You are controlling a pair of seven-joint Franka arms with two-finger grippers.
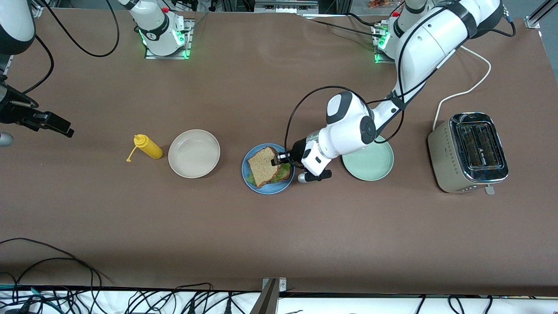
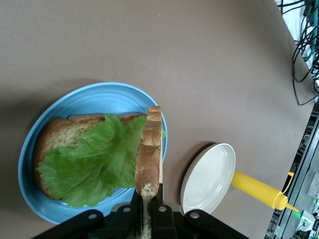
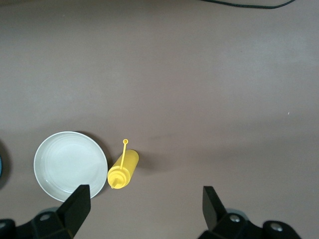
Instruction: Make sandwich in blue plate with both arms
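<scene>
The left white jointed arm point(image 1: 418, 56) reaches down from its base toward the middle of the brown table point(image 1: 279, 226), elbow bent, with its wrist turned sideways over the pale green round plate point(image 1: 375, 165). Its black two-finger left gripper point(image 1: 279, 159) hangs over the round matte blue plate point(image 1: 266, 186), fingers clamped tight on the edge of the top slice of brown speckled bread point(image 2: 149, 154). The left wrist view shows that slice held on edge, tilted up over the ruffled green lettuce leaf point(image 2: 89, 167), which lies on the bottom slice of bread point(image 2: 57, 137) in the blue plate.

The right white jointed arm point(image 1: 13, 26) waits at its end of the table, raised high. The right gripper point(image 3: 144, 206) hovers above bare tabletop with its fingers spread wide and holding nothing; below it are the yellow squeeze bottle point(image 3: 122, 172), standing upright, and the beige-white round plate point(image 3: 70, 164) just beside it.

A silver two-slot toaster point(image 1: 468, 150) stands toward the left arm's end of the table, its white cord point(image 1: 466, 89) trailing toward the left arm's base.
</scene>
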